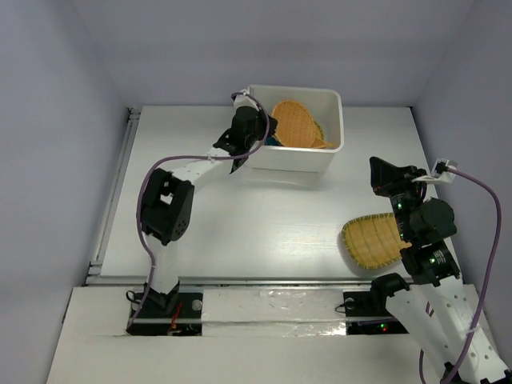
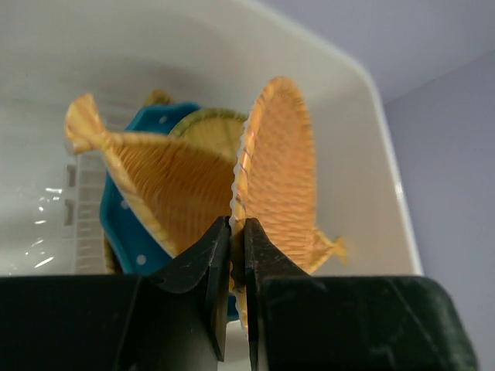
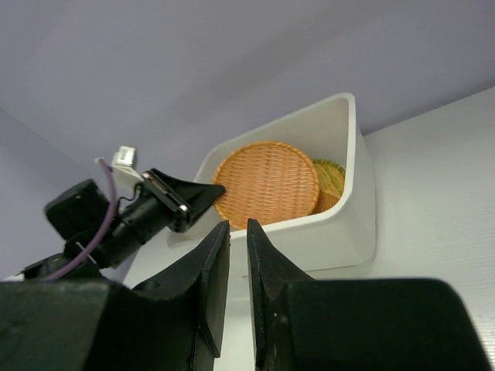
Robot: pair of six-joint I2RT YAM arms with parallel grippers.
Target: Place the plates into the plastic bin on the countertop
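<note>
The white plastic bin (image 1: 292,160) stands at the back of the countertop (image 1: 264,216). My left gripper (image 1: 268,128) reaches over its left rim, shut on the edge of a round woven orange plate (image 2: 282,170), which it holds upright inside the bin. Behind it in the bin lie a fan-shaped woven plate (image 2: 162,178), the teal dotted plate (image 2: 124,224) and a yellowish woven plate (image 2: 209,127). An oblong woven plate (image 1: 372,240) lies on the countertop at the front right. My right gripper (image 1: 382,172) is raised behind it, shut and empty, facing the bin (image 3: 340,232).
A metal rail (image 1: 112,200) runs along the countertop's left edge. Grey walls close in the back and both sides. The right arm's wrist (image 1: 428,224) hangs over the oblong plate's right end. A purple cable (image 1: 488,208) loops off the right arm.
</note>
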